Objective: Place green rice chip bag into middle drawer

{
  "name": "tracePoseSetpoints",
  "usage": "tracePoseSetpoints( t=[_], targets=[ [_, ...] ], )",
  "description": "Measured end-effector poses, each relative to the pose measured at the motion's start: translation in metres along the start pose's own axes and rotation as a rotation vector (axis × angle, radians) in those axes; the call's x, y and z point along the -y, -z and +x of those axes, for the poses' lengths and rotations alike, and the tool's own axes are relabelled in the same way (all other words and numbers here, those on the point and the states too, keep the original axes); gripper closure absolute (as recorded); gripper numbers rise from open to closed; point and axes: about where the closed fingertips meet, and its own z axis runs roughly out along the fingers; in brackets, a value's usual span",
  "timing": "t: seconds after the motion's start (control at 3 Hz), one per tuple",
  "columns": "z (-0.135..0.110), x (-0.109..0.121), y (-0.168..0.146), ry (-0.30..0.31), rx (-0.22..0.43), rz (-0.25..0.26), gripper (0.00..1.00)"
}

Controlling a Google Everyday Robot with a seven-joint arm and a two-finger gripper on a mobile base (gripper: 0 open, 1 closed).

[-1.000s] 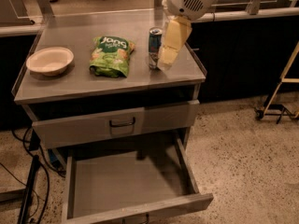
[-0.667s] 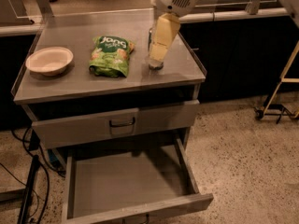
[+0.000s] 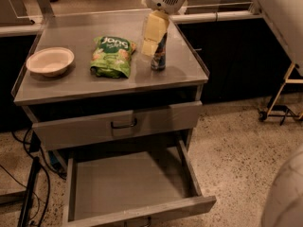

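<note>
The green rice chip bag (image 3: 112,56) lies flat on the steel cabinet top (image 3: 85,82), left of centre. My gripper (image 3: 150,45) hangs from the arm above the top, just right of the bag and in front of a blue drink can (image 3: 159,56). It holds nothing that I can see. The middle drawer (image 3: 130,186) is pulled wide open below, grey and shallow, with nothing in it. The upper drawer (image 3: 116,125) with the dark loop handle is slightly out.
A pale bowl (image 3: 50,61) sits at the left of the cabinet top. Cables (image 3: 33,193) trail on the floor at the left. A wheeled stand (image 3: 279,103) is at the right. A white robot part (image 3: 284,193) fills the bottom right corner.
My gripper has moved left across the cabinet top, from right of the can to the can's left side, closer to the bag. The bag, can and drawers have not moved.
</note>
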Motion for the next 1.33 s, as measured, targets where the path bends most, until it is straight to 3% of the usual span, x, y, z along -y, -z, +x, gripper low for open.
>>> tracePoseSetpoints(
  t=[0.33,0.67,1.33],
  targets=[
    [-0.01,0.017,-0.01,0.02,0.011,-0.003,0.0],
    [-0.022,0.039,-0.035,0.033,0.028,-0.041,0.0],
    [-0.034,0.051,-0.055,0.044,0.069,-0.05,0.0]
  ],
)
